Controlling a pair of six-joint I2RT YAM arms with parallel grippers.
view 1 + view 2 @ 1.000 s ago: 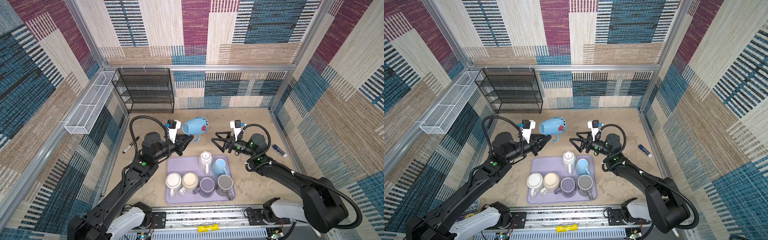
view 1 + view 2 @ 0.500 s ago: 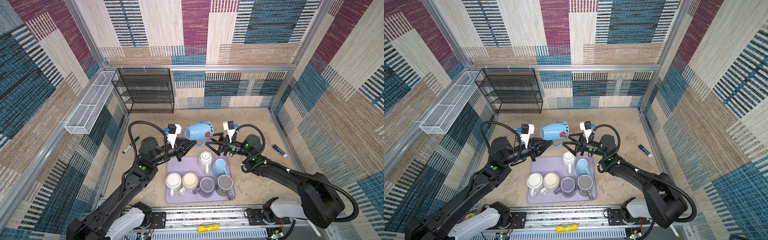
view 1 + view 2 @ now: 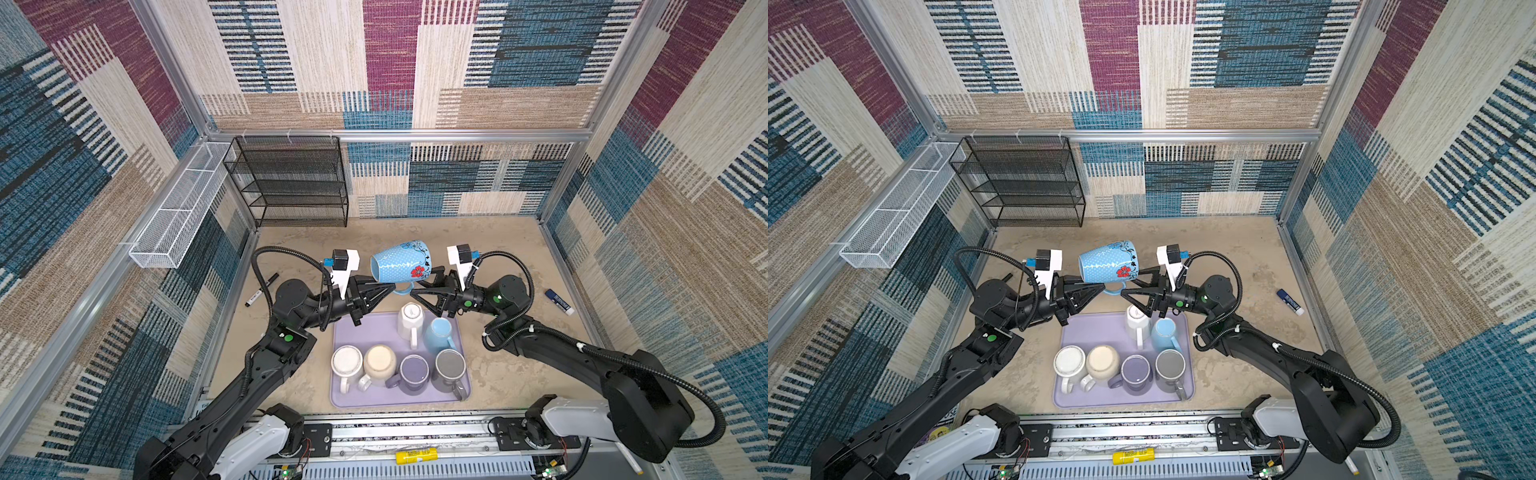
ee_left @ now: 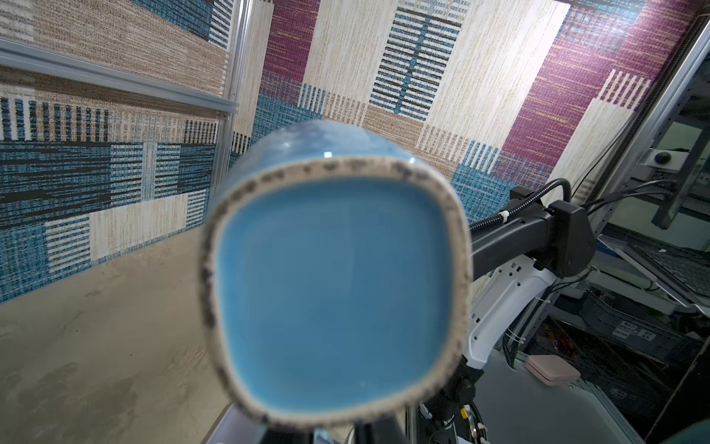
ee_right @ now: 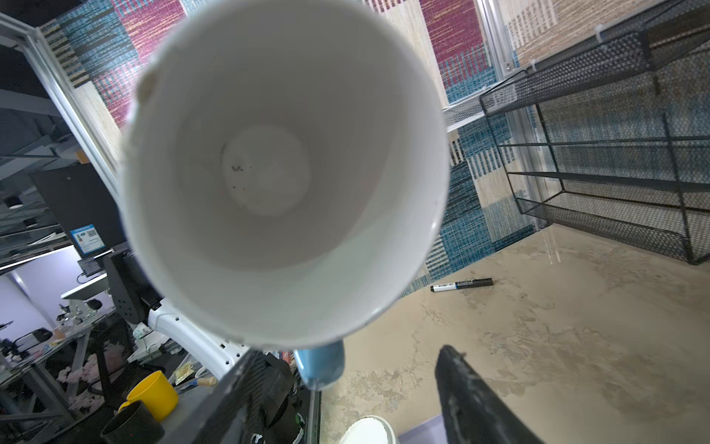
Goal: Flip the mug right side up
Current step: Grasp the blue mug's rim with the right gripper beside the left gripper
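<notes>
The mug (image 3: 401, 266) hung in the air on its side, above the desk (image 3: 498, 257) and just behind the purple tray (image 3: 361, 328), where six other mugs stood. Its base faced the left arm, its white mouth the right arm, and its handle (image 5: 320, 365) pointed down. The left tool (image 3: 384, 287) was clenched on the mug at that handle. The right tool (image 3: 422, 283) was released, its fingers (image 5: 472, 396) standing apart on either side of the handle, with a clear gap on one side. A marker (image 3: 262, 289) lay on the desk beyond the left arm.
</notes>
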